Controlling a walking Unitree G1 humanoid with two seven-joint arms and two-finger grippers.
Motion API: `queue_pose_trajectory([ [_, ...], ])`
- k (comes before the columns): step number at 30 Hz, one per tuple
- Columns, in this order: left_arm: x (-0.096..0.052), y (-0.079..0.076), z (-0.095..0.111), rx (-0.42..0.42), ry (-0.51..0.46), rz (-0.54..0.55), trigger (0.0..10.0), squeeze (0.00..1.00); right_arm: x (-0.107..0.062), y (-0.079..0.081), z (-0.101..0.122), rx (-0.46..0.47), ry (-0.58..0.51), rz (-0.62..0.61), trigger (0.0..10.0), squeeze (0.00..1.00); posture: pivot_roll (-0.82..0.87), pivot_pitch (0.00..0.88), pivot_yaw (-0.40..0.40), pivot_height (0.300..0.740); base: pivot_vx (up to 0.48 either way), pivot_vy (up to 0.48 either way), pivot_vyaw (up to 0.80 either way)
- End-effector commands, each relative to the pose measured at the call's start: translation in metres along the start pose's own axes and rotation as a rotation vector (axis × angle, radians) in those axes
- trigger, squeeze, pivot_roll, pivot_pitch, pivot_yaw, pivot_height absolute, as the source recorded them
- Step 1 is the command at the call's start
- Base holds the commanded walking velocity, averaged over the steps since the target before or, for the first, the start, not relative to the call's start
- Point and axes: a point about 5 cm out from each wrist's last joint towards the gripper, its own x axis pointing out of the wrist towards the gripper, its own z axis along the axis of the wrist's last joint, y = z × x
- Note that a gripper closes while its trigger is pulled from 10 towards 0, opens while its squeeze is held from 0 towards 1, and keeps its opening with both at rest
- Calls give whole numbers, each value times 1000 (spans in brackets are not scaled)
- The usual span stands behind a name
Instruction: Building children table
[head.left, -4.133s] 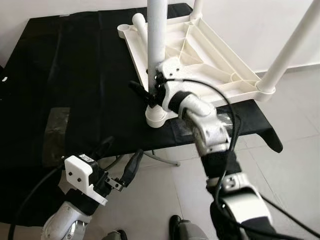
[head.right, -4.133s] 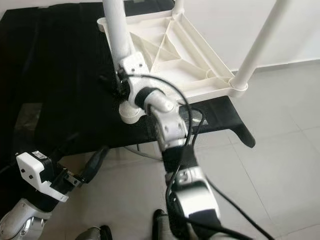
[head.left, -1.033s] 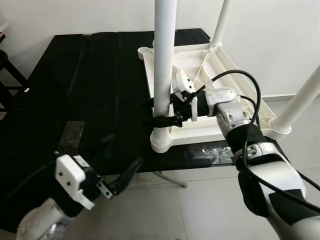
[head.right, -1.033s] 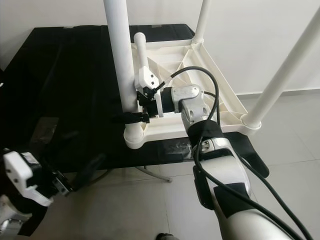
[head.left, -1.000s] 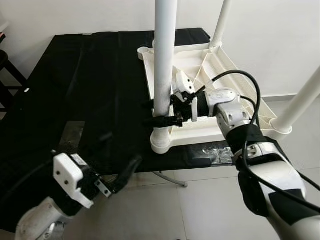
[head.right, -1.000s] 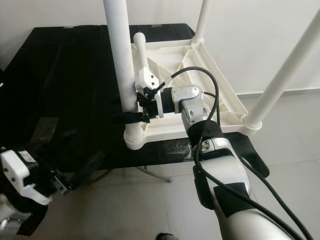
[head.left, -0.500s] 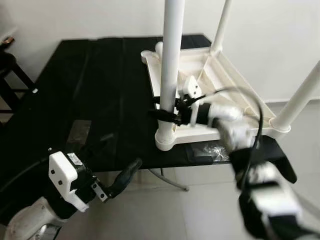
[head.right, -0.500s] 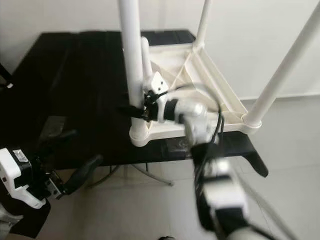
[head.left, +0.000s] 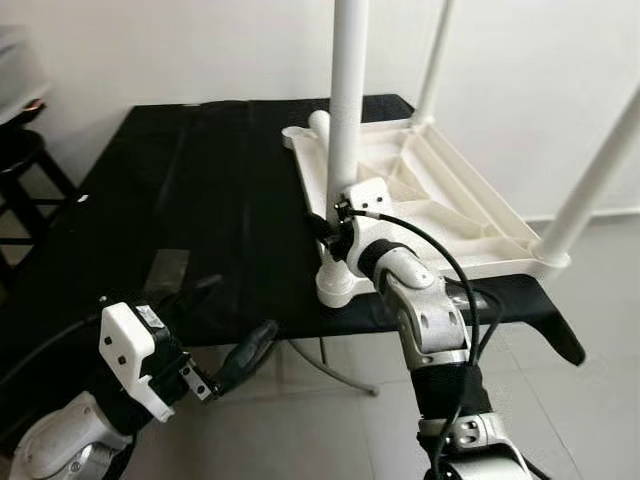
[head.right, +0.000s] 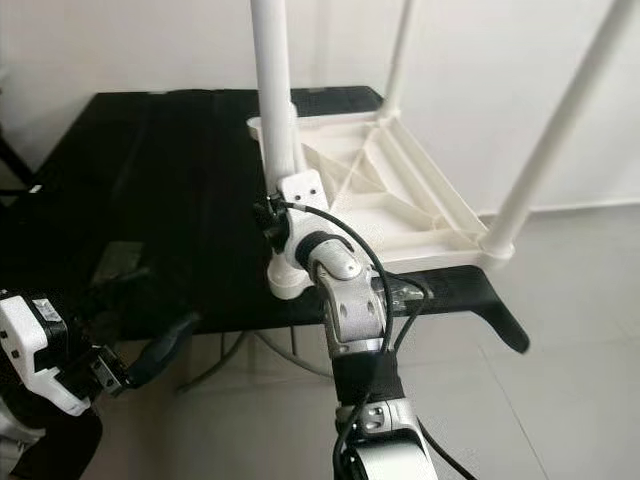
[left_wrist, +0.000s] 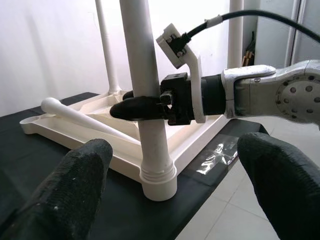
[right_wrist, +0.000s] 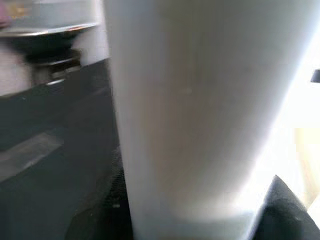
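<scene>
A white plastic children's table (head.left: 470, 225) lies upside down on a black-covered table (head.left: 150, 200). Three white legs stand up from its corners. My right gripper (head.left: 330, 228) is shut on the near-left leg (head.left: 347, 110), just above its socket (head.left: 335, 285). In the left wrist view its black fingers (left_wrist: 140, 107) wrap that leg. The leg (right_wrist: 200, 110) looms very close in the right wrist view. A loose leg (left_wrist: 80, 117) lies across the table's underside. My left gripper (head.left: 238, 315) hangs open at the near edge, holding nothing.
The far leg (head.left: 432, 60) and the right leg (head.left: 590, 170) rise out of frame. A shiny tape patch (head.left: 165, 270) marks the black cloth. A dark stool (head.left: 20, 160) stands at the left. Tiled floor (head.left: 600, 400) spreads to the right.
My right arm has shifted a little, the gripper still clamped on the leg. The camera shifted. The left gripper hangs much as before.
</scene>
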Motion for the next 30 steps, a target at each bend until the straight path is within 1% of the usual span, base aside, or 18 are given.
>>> queue_pose_trajectory([
  [1,-1,-1,-4,-5,8,10,10000,0,3,9,0,24,11,73,10000,1000,33,139,-29,740,0,0,0],
  [4,-2,-6,-8,-21,10,27,10000,0,-1,-5,28,-14,-72,317,10000,1000,41,135,-32,740,0,0,0],
  [5,-2,-6,-8,-21,10,27,10000,0,-1,-5,28,-14,-72,317,10000,1000,41,135,-32,740,0,0,0],
  [6,-2,-7,-9,-27,9,31,10000,0,-4,-9,37,-59,-108,414,10000,1000,44,135,-31,740,0,0,0],
  [7,-2,-7,-9,-27,9,31,10000,0,-4,-9,37,-59,-108,414,10000,1000,44,135,-31,740,0,0,0],
  [8,-2,-8,-9,-30,8,31,10000,0,-7,-12,45,-106,-128,516,10000,1000,48,135,-32,740,0,0,0],
  [9,-2,-8,-9,-30,8,31,10000,0,-7,-12,45,-106,-128,516,10000,1000,48,135,-32,740,0,0,0],
  [10,-2,-8,-9,-30,8,30,10000,0,-9,-14,48,-133,-133,574,10000,1000,48,135,-32,740,0,0,0],
  [11,-1,-9,-10,-32,7,27,10000,0,-10,-16,52,-190,-117,686,10000,0,56,137,-34,740,0,0,0],
  [12,-1,-9,-10,-32,7,27,10000,0,-10,-16,52,-190,-117,686,10000,0,56,137,-34,740,0,0,0],
  [14,-1,-11,-10,-38,9,20,10000,0,-10,-15,57,-276,-80,881,10000,0,64,134,-32,740,0,0,0],
  [15,-1,-11,-10,-38,9,20,10000,0,-10,-15,57,-276,-80,881,10000,0,64,134,-32,740,0,0,0],
  [16,-1,-13,-10,-41,9,16,10000,0,-9,-13,59,-289,-61,965,10000,0,69,132,-29,740,0,0,0],
  [23,0,-13,-8,-34,4,13,10000,0,-6,-11,61,-297,-5,1108,9765,0,81,133,-33,740,0,0,0],
  [24,-1,-11,-7,-26,4,15,10000,0,-5,-12,60,-288,9,1128,1059,0,76,131,-38,740,0,0,0],
  [25,-1,-10,-7,-21,5,16,10000,0,-5,-13,58,-280,16,1137,1059,0,76,131,-38,740,0,0,0],
  [26,-1,-9,-6,-16,4,17,10000,0,-5,-13,57,-273,20,1143,0,0,67,130,-42,740,0,0,0],
  [30,-1,-8,-5,-11,2,20,10000,0,-5,-14,54,-262,10,1151,0,0,54,128,-34,740,0,0,0],
])
